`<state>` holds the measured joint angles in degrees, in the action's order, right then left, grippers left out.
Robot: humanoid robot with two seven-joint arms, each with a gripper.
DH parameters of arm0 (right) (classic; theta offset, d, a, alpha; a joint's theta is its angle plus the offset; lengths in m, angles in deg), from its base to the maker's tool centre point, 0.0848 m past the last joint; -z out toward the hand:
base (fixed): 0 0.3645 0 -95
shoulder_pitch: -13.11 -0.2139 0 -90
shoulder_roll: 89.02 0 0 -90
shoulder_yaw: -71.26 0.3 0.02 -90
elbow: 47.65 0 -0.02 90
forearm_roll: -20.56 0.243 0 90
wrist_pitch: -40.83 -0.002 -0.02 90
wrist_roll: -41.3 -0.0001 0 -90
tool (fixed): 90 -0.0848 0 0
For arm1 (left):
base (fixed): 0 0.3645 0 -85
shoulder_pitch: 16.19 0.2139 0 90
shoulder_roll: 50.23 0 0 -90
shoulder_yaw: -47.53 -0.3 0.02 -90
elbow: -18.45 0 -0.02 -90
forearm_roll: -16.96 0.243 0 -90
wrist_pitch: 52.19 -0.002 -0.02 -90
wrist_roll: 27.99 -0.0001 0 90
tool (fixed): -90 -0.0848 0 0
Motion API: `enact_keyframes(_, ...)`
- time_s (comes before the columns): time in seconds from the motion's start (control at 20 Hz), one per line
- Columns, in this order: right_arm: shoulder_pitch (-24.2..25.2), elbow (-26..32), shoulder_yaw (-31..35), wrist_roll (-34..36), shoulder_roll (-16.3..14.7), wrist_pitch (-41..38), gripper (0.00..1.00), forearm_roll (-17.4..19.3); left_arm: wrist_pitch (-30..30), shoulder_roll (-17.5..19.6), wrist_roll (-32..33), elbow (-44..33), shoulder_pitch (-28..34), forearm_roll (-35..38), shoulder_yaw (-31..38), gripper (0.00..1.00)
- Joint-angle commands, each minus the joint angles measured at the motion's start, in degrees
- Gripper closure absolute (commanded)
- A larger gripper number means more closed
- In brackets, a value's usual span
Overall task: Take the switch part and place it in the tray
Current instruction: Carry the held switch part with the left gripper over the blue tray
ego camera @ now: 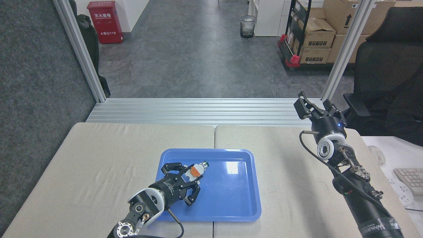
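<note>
Here the left gripper (188, 180) pinched the small white-and-orange push-button switch part (195, 169) by its body, dark green tip pointing far-right, over the left half of the large glossy blue plastic tray (231, 201), likely lined up for release inside the rim. Whether the part touched the tray floor couldn't be told. The right gripper (315, 106) hovered far right, fingers spread, holding nothing, clear of the drop.
</note>
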<state>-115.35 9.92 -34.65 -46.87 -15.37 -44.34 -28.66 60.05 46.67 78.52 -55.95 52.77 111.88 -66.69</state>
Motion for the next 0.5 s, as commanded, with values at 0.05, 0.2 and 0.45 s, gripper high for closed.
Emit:
enact_keyframes(0.05,-0.03,0.0,0.0,0.01,0.0,0.0,0.01,0.0,0.27,-2.42,0.1,2.78,-0.75,0.96,-4.7,0.9)
enact_keyframes(0.2,-0.03,0.0,0.0,0.01,0.0,0.0,0.01,0.0,0.09,-2.59,0.1,2.69,-0.76,0.87,-4.53,0.7)
enact_keyframes(0.45,0.06,0.0,0.0,0.01,0.0,0.0,0.01,0.0,-0.17,-2.59,0.1,2.07,-1.63,0.7,-4.44,0.55)
